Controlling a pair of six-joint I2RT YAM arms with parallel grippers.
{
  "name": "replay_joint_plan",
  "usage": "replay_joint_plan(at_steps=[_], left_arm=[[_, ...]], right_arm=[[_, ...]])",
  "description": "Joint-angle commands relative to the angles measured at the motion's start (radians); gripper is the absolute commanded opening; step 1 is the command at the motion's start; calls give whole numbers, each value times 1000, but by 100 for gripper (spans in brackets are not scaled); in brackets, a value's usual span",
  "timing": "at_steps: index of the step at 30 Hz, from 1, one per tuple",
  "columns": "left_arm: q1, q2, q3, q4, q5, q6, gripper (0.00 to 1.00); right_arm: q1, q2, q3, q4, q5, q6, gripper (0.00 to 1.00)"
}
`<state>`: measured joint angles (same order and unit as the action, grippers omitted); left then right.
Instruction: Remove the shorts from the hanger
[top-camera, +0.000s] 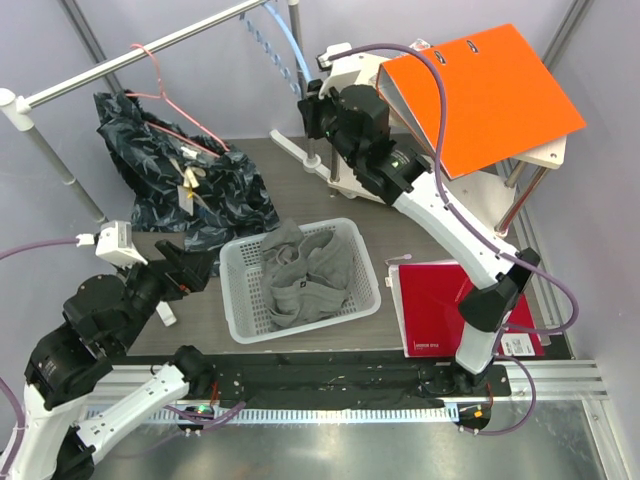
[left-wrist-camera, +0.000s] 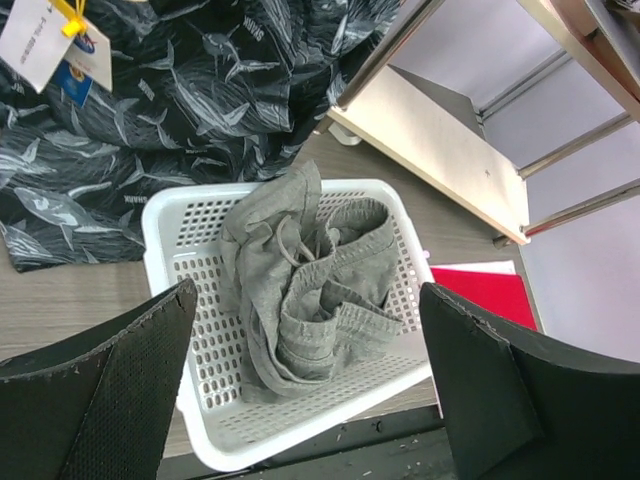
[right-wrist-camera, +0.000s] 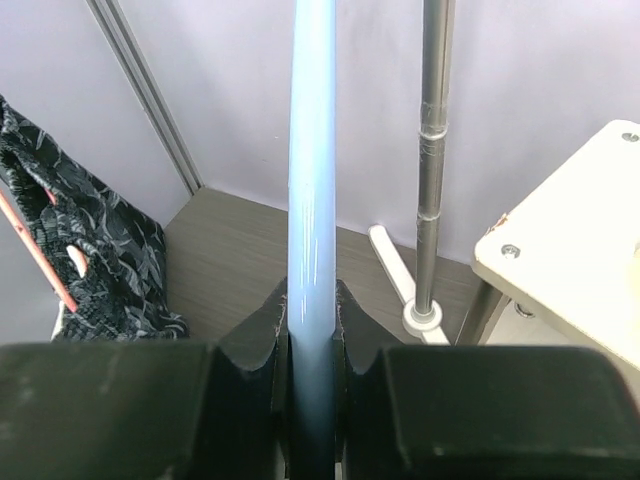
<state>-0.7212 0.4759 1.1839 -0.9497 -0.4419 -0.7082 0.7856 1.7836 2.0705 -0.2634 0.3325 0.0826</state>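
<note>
**Left gripper** (left-wrist-camera: 308, 300), foreground of its own wrist view. The two black fingers (left-wrist-camera: 110, 380) stand wide apart and hold nothing. They frame the white basket (left-wrist-camera: 160, 245), which sits directly ahead of and below them.

**Grey shorts** (left-wrist-camera: 310, 280). They lie crumpled inside this basket, with one fold lapping the rim farthest from the hand. They touch no hanger, so for this garment the removal reads as done. The spread fingers suit a hand with nothing to carry.

**Right gripper** (right-wrist-camera: 312, 300). The fingers are pressed together on the pale blue hanger (right-wrist-camera: 312, 150). Its bar runs straight up out of the grip, with no cloth on the length that shows. The clamp presumably steadies the empty hanger at the rail before letting it go.

**Dark patterned garment** (left-wrist-camera: 200, 100). It lies beyond the left gripper, to its far left, with a paper tag (left-wrist-camera: 40, 40), and spreads onto the table (left-wrist-camera: 60, 300). Its upper part is caught on a pink hanger (right-wrist-camera: 37, 252) hooked over the rail (top-camera: 150, 48), well apart from both hands. Whether it is a second pair to be freed cannot be told.
</note>
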Motion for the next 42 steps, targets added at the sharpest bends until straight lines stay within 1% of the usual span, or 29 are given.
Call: replay_joint_plan(at_steps=[1, 2, 3, 5, 9, 13, 14, 15, 17, 18, 19, 21, 22, 24, 25, 27, 28, 30, 31, 33, 34, 35, 36, 37, 38, 39, 40, 42], left_arm=[[-4, -25, -30, 55, -24, -56, 90], [-4, -26, -32, 54, -26, -62, 90], [-3, -22, -29, 49, -26, -71, 90], [-4, -16, -17, 40, -17, -91, 89], [-4, -3, 0, 26, 3, -125, 88], [-4, -8, -7, 28, 23, -171, 87], [-4, -11, -15, 29, 31, -178, 87], [-4, -14, -18, 40, 34, -195, 87], [-4, -22, -21, 63, 60, -212, 89], [-3, -25, -21, 99, 72, -212, 89], [-4, -26, -18, 117, 83, -212, 90], [-3, -16, 2, 132, 98, -220, 90], [-4, -8, 11, 129, 103, -221, 90], [-4, 15, 23, 132, 123, -237, 89], [-3, 20, 20, 149, 132, -237, 89], [-4, 39, 0, 161, 163, -249, 89], [-4, 46, -7, 170, 172, -254, 89], [-4, 72, -18, 163, 178, -261, 89], [-4, 79, -20, 158, 172, -276, 89], [-4, 90, -26, 160, 164, -290, 89], [-3, 89, -30, 167, 152, -298, 89], [-3, 87, -33, 184, 144, -306, 88], [-3, 87, -35, 193, 135, -304, 88], [-4, 83, -35, 201, 114, -306, 89], [-4, 82, -32, 203, 97, -306, 89], [-4, 84, -29, 200, 82, -306, 89], [-4, 87, -26, 200, 66, -304, 89], [-4, 95, -20, 200, 37, -295, 88]], right_arm=[[-58, 45, 79, 92, -102, 48, 1], [-74, 71, 97, 82, -119, 66, 1], [-85, 85, 103, 81, -172, 81, 1], [-111, 114, 109, 81, -210, 117, 1], [-128, 155, 134, 59, -272, 132, 1], [-134, 146, 114, 24, -314, 141, 2], [-132, 142, 94, 18, -320, 143, 11], [-134, 137, 96, 4, -320, 147, 46], [-135, 135, 129, -71, -311, 157, 78], [-135, 134, 144, -101, -305, 169, 99], [-137, 123, 160, -164, -302, 174, 100], [-135, 102, 188, -224, -293, 184, 100], [-135, 56, 180, -267, -288, 201, 100], [-135, -10, 93, -286, -282, 236, 100], [-137, -77, 9, -302, -279, 250, 100], [-135, -145, -73, -336, -260, 276, 100], [-134, -171, -137, -382, -260, 281, 100], [-132, -245, -202, -434, -245, 293, 100], [-131, -278, -295, -454, -251, 305, 100], [-105, -380, -404, -444, -285, 301, 100], [-94, -412, -500, -427, -280, 299, 100], [-59, -443, -548, -412, -276, 305, 100], [-40, -508, -594, -389, -280, 307, 100], [-16, -533, -660, -335, -300, 298, 100], [7, -556, -684, -311, -296, 283, 100], [62, -585, -697, -286, -283, 275, 100], [87, -590, -708, -239, -271, 267, 100], [121, -578, -684, -202, -265, 240, 100]])
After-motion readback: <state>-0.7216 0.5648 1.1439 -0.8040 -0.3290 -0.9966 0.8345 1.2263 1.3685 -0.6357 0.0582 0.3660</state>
